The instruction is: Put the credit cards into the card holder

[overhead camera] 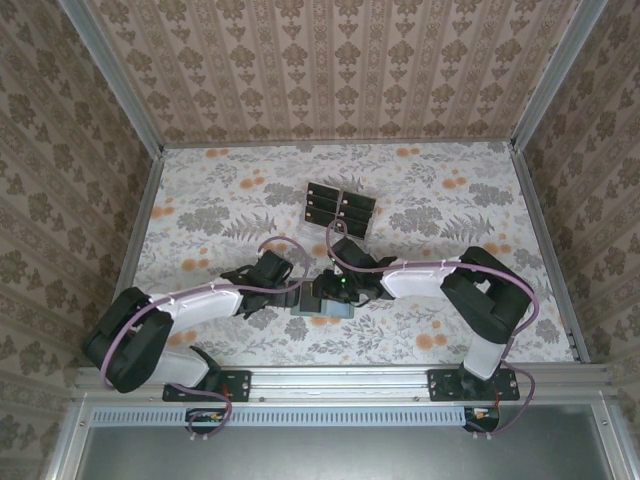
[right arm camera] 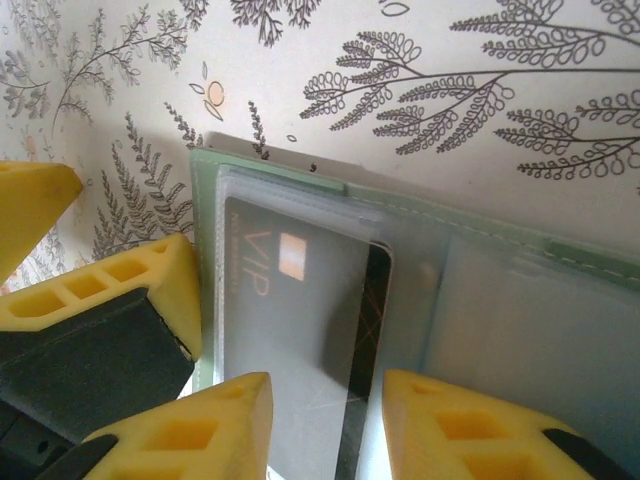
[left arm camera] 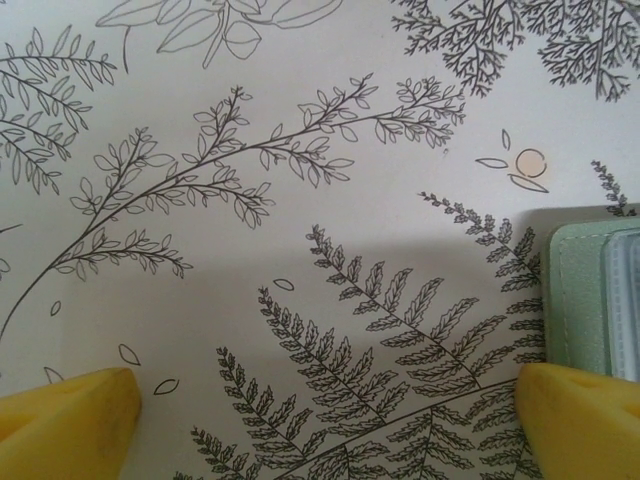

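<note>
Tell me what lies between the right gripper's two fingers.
In the right wrist view, a black card lies between the right gripper's fingers, partly inside the card holder's clear pocket.

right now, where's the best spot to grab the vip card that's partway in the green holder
Likely the card by its dark strip left bare past the clear sleeve, on the side toward the middle of the card holder. It lies flat with the rest under plastic, so bring the right gripper down from above onto that edge.
</note>
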Action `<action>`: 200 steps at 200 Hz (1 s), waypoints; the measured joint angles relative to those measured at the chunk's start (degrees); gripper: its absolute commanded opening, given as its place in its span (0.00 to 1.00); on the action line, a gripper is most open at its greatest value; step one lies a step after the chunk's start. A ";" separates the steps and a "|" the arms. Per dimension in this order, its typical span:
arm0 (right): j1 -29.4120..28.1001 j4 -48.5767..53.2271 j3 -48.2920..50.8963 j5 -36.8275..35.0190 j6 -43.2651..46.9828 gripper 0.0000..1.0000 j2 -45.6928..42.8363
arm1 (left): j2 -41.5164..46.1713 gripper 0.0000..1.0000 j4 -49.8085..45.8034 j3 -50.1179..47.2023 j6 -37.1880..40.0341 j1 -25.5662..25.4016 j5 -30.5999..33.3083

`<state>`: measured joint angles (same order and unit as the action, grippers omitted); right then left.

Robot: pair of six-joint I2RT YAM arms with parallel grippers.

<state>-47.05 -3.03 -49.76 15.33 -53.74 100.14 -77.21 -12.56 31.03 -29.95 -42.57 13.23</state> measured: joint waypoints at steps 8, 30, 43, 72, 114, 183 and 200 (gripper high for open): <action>0.00 0.04 0.15 -0.02 0.00 0.39 -0.50 | 0.83 1.00 -0.33 0.00 0.00 0.17 -0.04; 0.00 0.42 0.55 -0.04 0.00 0.39 -2.19 | 3.85 1.00 -1.42 0.00 0.00 0.68 0.00; 0.00 0.44 0.72 -0.07 0.00 0.37 -2.93 | 5.38 1.00 -2.01 0.00 0.00 1.05 0.02; 0.00 0.44 1.09 -0.07 0.81 0.25 -3.30 | 6.45 1.00 -2.58 -0.04 -0.02 1.42 0.02; -0.11 0.39 1.49 -0.07 1.01 0.17 -3.28 | 6.03 1.00 -3.85 -0.04 -0.02 1.42 0.02; -0.11 0.42 1.49 -0.07 1.01 0.16 -1.42 | 4.50 1.00 -3.93 -0.70 -0.70 1.42 -0.46; -0.11 0.39 1.49 -0.07 1.01 0.16 -1.16 | 4.50 1.00 -3.87 -0.87 -0.92 1.42 -0.63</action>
<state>-47.16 -2.63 -48.27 15.27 -52.73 98.98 -72.71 -16.43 30.15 -30.87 -41.15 12.60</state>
